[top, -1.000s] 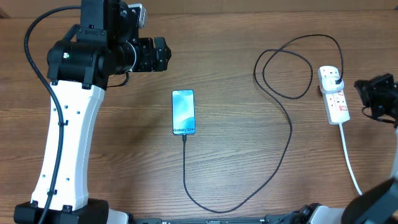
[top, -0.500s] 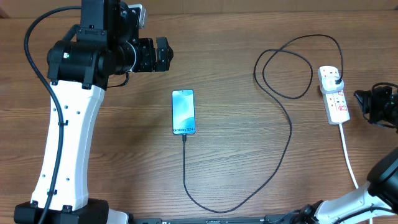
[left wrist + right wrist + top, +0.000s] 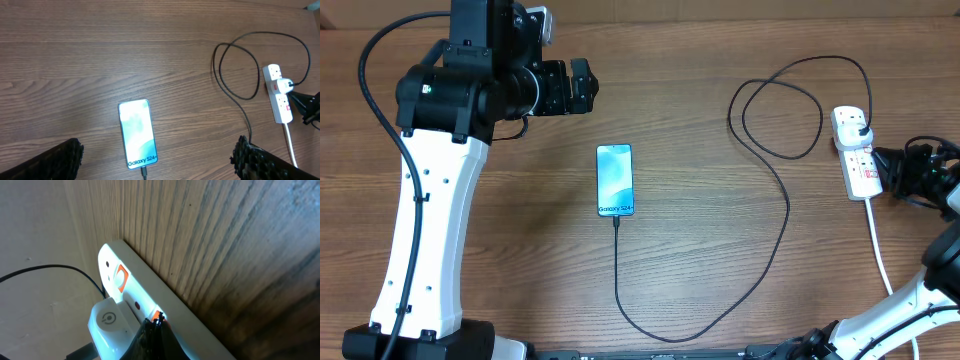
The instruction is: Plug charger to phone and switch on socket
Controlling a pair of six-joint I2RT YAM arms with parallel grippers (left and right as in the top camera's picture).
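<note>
The phone (image 3: 615,180) lies flat mid-table with its teal screen lit; it also shows in the left wrist view (image 3: 137,134). The black charger cable (image 3: 786,215) is plugged into the phone's bottom edge and loops right to a white adapter (image 3: 112,325) seated in the socket (image 3: 857,158). My right gripper (image 3: 883,166) is shut, and its tips (image 3: 156,321) touch a red switch (image 3: 158,315) on the socket (image 3: 145,287). My left gripper (image 3: 584,87) is open and empty, held high behind and left of the phone; its fingers (image 3: 57,159) frame the phone.
The socket's thick white cord (image 3: 882,260) runs toward the front right edge. The cable makes a loop (image 3: 775,115) left of the socket. A second red switch (image 3: 120,277) sits farther along the strip.
My right gripper has moved left and down to the socket, where its tips now touch the switch. The left arm, phone and cable have not moved.
</note>
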